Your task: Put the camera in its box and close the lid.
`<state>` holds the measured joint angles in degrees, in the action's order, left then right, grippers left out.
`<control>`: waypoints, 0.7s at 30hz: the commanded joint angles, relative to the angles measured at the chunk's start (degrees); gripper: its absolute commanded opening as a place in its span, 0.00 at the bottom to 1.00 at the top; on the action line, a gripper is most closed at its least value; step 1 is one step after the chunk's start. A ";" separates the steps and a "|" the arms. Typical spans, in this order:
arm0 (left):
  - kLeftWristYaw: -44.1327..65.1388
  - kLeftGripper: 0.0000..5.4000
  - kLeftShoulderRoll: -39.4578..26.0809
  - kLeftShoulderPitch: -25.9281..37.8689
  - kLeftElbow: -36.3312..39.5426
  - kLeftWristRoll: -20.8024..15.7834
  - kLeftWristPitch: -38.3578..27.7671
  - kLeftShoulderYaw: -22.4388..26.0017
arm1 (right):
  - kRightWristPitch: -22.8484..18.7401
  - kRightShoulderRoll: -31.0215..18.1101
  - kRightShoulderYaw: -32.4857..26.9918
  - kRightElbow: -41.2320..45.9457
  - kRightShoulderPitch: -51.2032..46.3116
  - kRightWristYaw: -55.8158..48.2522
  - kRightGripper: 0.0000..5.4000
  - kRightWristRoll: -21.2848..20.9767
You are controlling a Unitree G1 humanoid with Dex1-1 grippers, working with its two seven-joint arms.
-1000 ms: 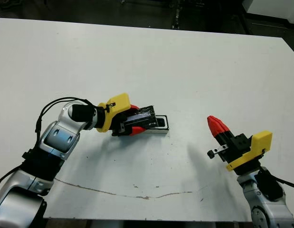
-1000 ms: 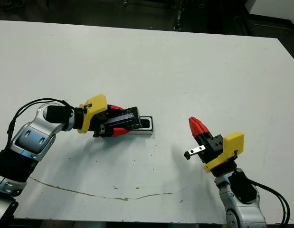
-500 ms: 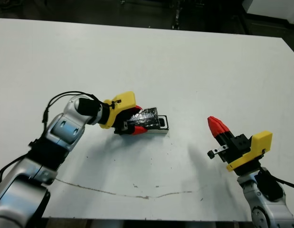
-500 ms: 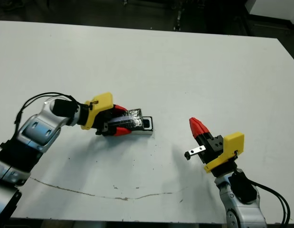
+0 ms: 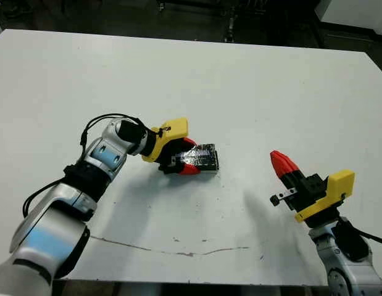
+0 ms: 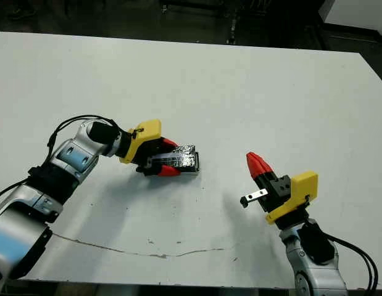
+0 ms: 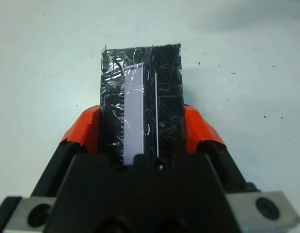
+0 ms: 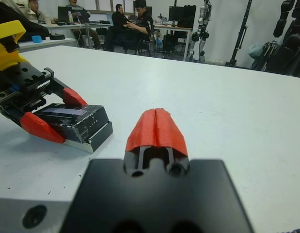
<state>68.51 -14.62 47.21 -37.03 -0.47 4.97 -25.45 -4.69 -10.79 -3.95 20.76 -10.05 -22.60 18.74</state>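
Observation:
The lid (image 5: 203,156), black with silvery speckles and a pale label strip (image 7: 134,109), lies nearly flat on top of the box. Only the box's pale side wall (image 8: 90,141) shows under it. My left gripper (image 5: 191,157) is shut on the lid, one red finger (image 7: 88,127) on each long side. The camera is hidden. My right gripper (image 5: 279,160) hovers to the right of the box, a clear gap away, shut with nothing in it; its red fingertips (image 8: 156,127) are pressed together and point forward and left, past the box.
A thin brown crack line (image 5: 178,251) runs across the white table near its front edge. In the right wrist view, people (image 8: 133,22) sit at desks beyond the table's far side, with dark stands (image 8: 244,29) further along.
My left gripper has moved right and lowered the tilted lid down over the box, covering the open end that showed before. The right arm has not moved.

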 commanded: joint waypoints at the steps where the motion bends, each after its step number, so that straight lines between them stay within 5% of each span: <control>1: -0.16 0.58 3.95 -2.05 -3.51 1.32 1.71 -1.51 | -0.47 -0.79 -0.54 -0.33 -0.19 0.10 0.00 0.14; 21: 1.31 0.58 10.98 0.65 -9.95 5.36 1.23 -3.48 | -0.46 -0.72 -0.65 -0.32 -0.88 0.29 0.00 0.49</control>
<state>70.39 -9.47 51.71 -44.81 3.10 5.77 -25.32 -4.70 -10.83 -3.96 20.72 -10.19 -22.58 19.24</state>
